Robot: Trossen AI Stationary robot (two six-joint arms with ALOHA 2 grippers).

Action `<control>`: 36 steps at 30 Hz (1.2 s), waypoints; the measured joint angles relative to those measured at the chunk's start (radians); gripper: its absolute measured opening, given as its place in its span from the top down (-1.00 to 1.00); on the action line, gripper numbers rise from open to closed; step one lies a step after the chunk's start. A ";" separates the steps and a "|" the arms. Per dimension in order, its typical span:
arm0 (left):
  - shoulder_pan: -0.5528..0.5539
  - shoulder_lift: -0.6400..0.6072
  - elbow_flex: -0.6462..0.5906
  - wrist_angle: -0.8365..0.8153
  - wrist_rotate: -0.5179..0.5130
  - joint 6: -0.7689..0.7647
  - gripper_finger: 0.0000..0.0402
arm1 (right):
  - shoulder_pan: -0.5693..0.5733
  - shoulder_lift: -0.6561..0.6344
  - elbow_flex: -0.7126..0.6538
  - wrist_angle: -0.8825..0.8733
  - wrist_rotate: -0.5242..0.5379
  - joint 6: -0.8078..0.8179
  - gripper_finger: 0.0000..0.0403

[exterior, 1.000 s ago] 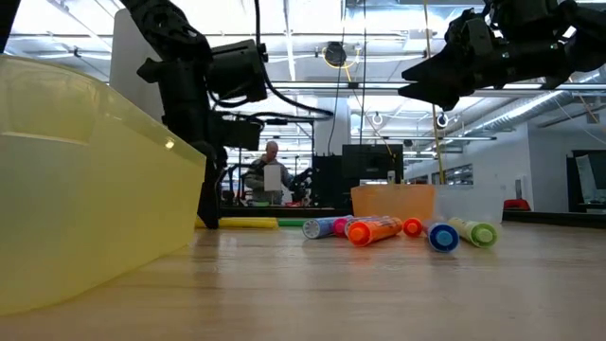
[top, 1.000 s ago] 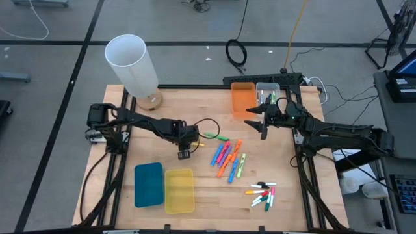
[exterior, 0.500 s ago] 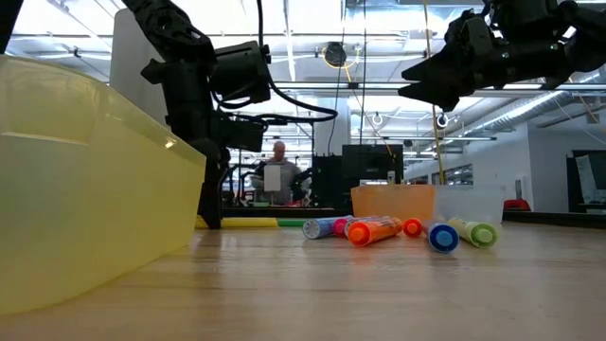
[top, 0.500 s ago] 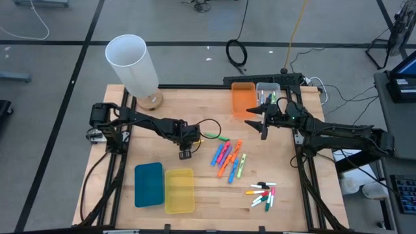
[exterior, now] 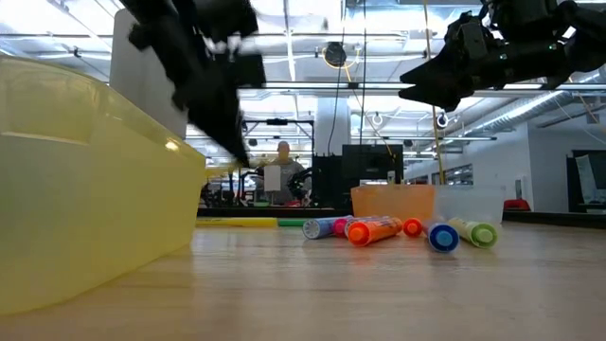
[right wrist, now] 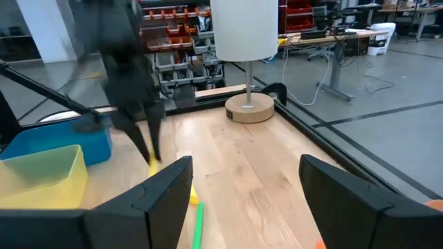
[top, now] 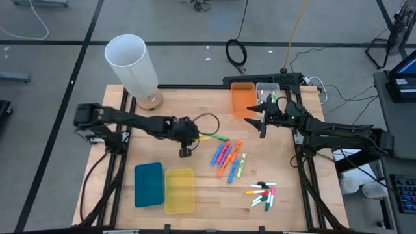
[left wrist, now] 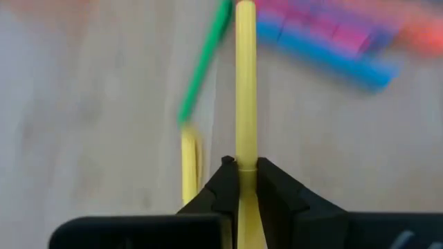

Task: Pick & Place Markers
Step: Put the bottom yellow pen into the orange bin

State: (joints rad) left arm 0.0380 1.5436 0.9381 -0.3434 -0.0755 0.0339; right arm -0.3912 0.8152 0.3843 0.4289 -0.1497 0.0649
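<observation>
My left gripper (left wrist: 245, 166) (top: 196, 136) hangs over the table's middle left, shut on a yellow marker (left wrist: 245, 83). A green marker and another yellow marker (left wrist: 201, 76) (top: 218, 138) lie end to end on the wood just beyond it. Several coloured markers (top: 227, 158) lie in a loose cluster to the right of those. Several thin white ones (top: 262, 195) lie nearer the front right. My right gripper (top: 255, 122) (right wrist: 246, 173) waits open and level, high above the table's far right, with nothing between its fingers. My left gripper pinches the yellow marker near its end (left wrist: 245, 153) between the two fingers (left wrist: 225, 185). The fingers slant down from the table's left and the marker sticks out forward past their tips, along them. In the low view the marker's held end (exterior: 223, 166) is off the table.
A white cylinder on a round wooden base (top: 133, 65) stands at the far left. An orange bin (top: 242, 99) and a clear bin (top: 267, 91) sit at the far right. A blue bin (top: 148, 184) and a yellow bin (top: 179, 190) sit at the near left. A person (exterior: 282, 170) stands far behind.
My left gripper has shut on the yellow marker and risen from the table, tipping less steeply downward as the arm drew back toward the left. The yellow marker has come up off the wood with it. The green marker and the other yellow marker stay where they lay.
</observation>
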 joint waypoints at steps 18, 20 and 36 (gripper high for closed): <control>-0.012 -0.148 0.001 0.588 0.030 0.306 0.84 | 0.157 0.360 0.024 0.615 0.071 -0.065 -0.26; -0.007 -0.148 0.001 0.595 0.030 0.306 0.84 | 0.175 0.402 0.059 0.616 0.071 -0.072 -0.26; 0.014 -0.149 0.002 0.557 0.022 0.285 0.85 | 0.331 0.598 0.280 0.612 0.070 -0.181 -0.26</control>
State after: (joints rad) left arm 0.0521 1.3941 0.9401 0.2134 -0.0532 0.3191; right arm -0.0605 1.4129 0.6639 1.0405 -0.0799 -0.1166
